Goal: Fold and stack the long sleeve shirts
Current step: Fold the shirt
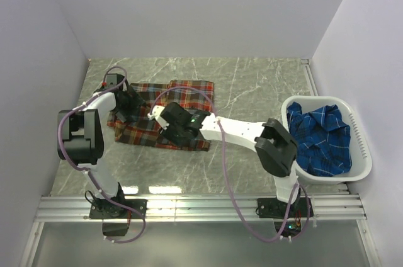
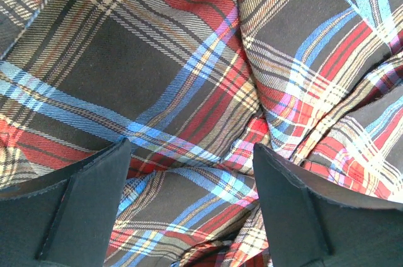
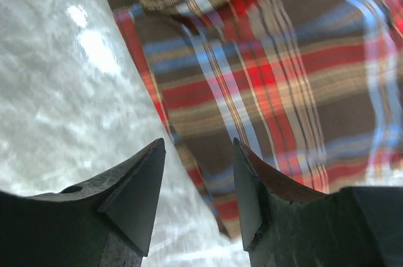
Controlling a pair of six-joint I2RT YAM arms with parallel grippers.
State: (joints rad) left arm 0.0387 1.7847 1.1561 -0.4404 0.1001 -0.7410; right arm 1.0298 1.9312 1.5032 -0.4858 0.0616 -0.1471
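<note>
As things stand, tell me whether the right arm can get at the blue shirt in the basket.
Probably yes. The blue shirt lies uncovered in the open-topped white basket beside that arm's base; the right gripper, over the red plaid shirt, holds nothing.

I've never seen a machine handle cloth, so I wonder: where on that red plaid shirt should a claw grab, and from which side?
Probably the loose edge where the red plaid shirt meets bare table; its flat middle offers little to pinch. Come in low from the table side, where the right gripper hangs, jaws apart.
</note>
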